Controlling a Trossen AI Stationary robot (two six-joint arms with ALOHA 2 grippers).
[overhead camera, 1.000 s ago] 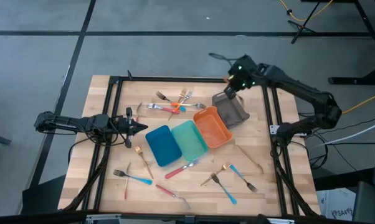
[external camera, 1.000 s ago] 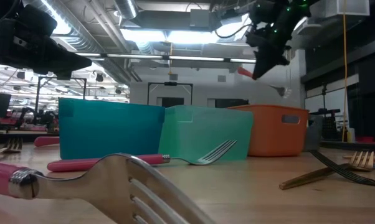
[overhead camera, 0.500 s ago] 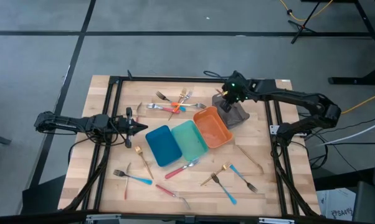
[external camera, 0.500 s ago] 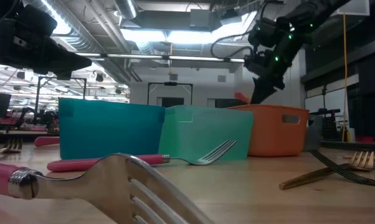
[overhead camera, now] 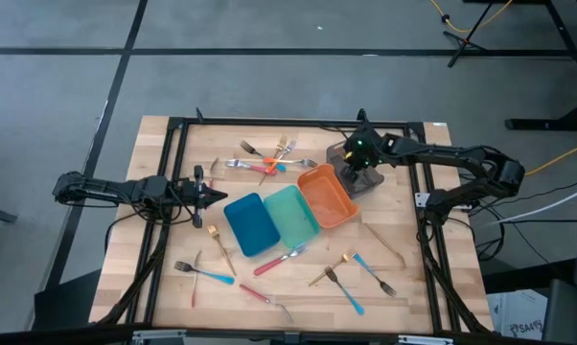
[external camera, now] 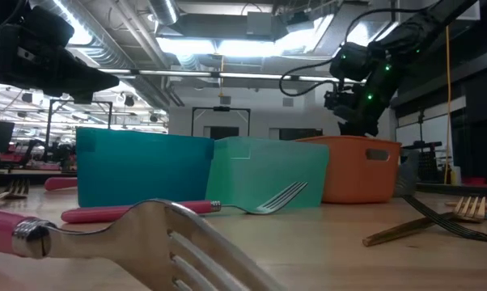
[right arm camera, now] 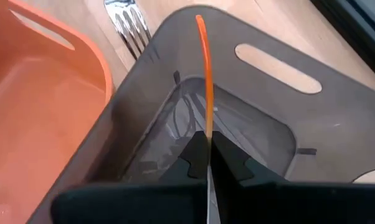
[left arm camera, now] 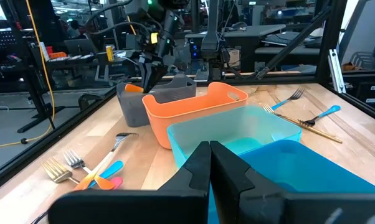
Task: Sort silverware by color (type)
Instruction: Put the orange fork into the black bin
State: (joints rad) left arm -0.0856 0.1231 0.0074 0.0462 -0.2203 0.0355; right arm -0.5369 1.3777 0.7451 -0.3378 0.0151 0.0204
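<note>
My right gripper (overhead camera: 357, 157) is low over the grey tray (overhead camera: 358, 174) at the table's far right, shut on an orange-handled utensil (right arm camera: 204, 74). In the right wrist view the gripper (right arm camera: 208, 148) points into the grey tray (right arm camera: 268, 118), beside the orange tray (right arm camera: 44, 118). My left gripper (overhead camera: 215, 196) waits shut at the table's left, just left of the blue tray (overhead camera: 250, 223). Loose silverware lies flat in a far cluster (overhead camera: 269, 158) and along the near side (overhead camera: 351, 273). My right gripper pinches the utensil between its two fingers, at the inner end of the orange handle (right arm camera: 207, 127). The handle runs straight on past the fingertips over the tray's hollow, and its free end (right arm camera: 199, 20) reaches the tray's rim. Whether it touches the tray I cannot tell.
Blue, teal (overhead camera: 290, 216) and orange (overhead camera: 327, 195) trays stand side by side in a slanted row at mid-table, the grey tray behind them. A black frame rails the table's edges. Forks with blue (overhead camera: 202, 273), red (overhead camera: 279, 259) and gold (overhead camera: 219, 247) handles lie on the near half.
My right gripper has come down from high above the table's far right, moving slightly toward the left and near edges, until it is low over the grey tray, still shut on the orange-handled utensil. The arm now lies flatter over the table.
</note>
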